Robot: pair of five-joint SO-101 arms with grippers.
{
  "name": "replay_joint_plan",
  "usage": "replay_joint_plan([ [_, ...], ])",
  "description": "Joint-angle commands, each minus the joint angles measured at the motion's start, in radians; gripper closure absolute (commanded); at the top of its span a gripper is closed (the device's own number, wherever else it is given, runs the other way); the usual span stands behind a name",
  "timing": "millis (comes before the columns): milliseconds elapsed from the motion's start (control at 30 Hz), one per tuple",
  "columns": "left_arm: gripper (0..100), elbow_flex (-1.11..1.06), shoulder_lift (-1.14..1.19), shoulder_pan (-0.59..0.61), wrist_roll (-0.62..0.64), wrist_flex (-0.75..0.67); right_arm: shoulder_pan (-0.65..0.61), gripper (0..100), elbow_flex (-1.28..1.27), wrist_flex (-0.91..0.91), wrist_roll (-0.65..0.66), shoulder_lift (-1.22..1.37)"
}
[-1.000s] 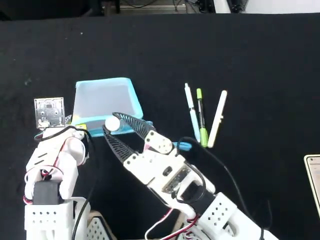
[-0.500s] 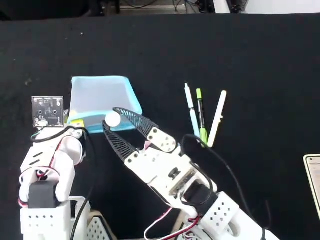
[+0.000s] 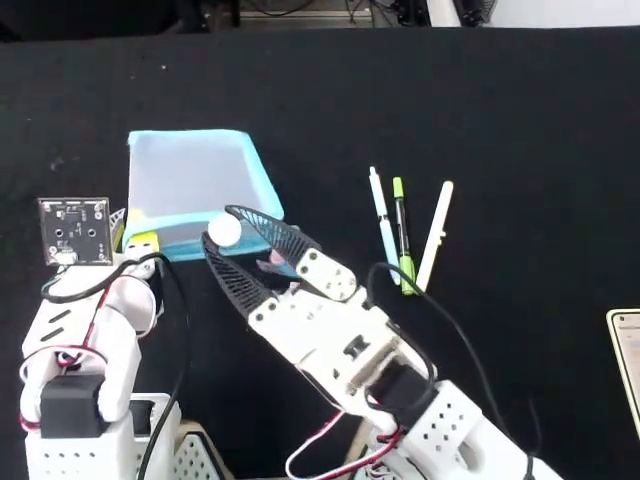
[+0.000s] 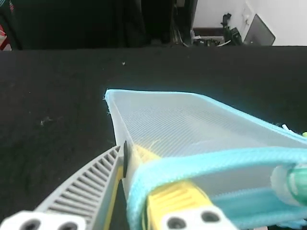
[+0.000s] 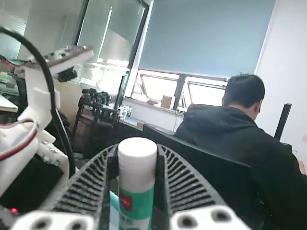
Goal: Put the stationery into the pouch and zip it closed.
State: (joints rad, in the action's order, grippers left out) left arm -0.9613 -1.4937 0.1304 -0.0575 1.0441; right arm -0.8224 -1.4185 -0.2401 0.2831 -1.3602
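pouch [image 3: 190, 180] in left gripper [image 4: 130, 153], glue stick [image 5: 137, 163] gripped

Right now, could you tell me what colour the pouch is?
The pouch is light blue with pale mesh; clearest in left wrist view.

pouch [image 4: 192, 124]: fine mesh cloth | table [image 3: 500, 100]: matt black | glue stick [image 5: 137, 154]: smooth plastic

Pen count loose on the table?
3, side by side on the table right of the pouch: blue-and-white pen, green pen, white pen farthest right. Glue stick in the right gripper not counted; more may be hidden inside the pouch.
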Motion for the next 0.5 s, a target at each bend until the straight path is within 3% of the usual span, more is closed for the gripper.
replay_joint_plan([
  [0, 97, 0.07, 0.002, -0.004, -0.005, 0.005, 0.018, 98.8, 0.104, -0.026, 0.009, 0.077],
  [267, 97, 0.117, 0.212, 0.002, -0.005, 0.014, 0.018, 98.8, 0.173, -0.026, 0.011, 0.2],
  [467, 97, 0.271, 0.347, -0.005, 0.034, 0.138, 0.018, 98.8, 0.182, -0.028, 0.011, 0.237],
])
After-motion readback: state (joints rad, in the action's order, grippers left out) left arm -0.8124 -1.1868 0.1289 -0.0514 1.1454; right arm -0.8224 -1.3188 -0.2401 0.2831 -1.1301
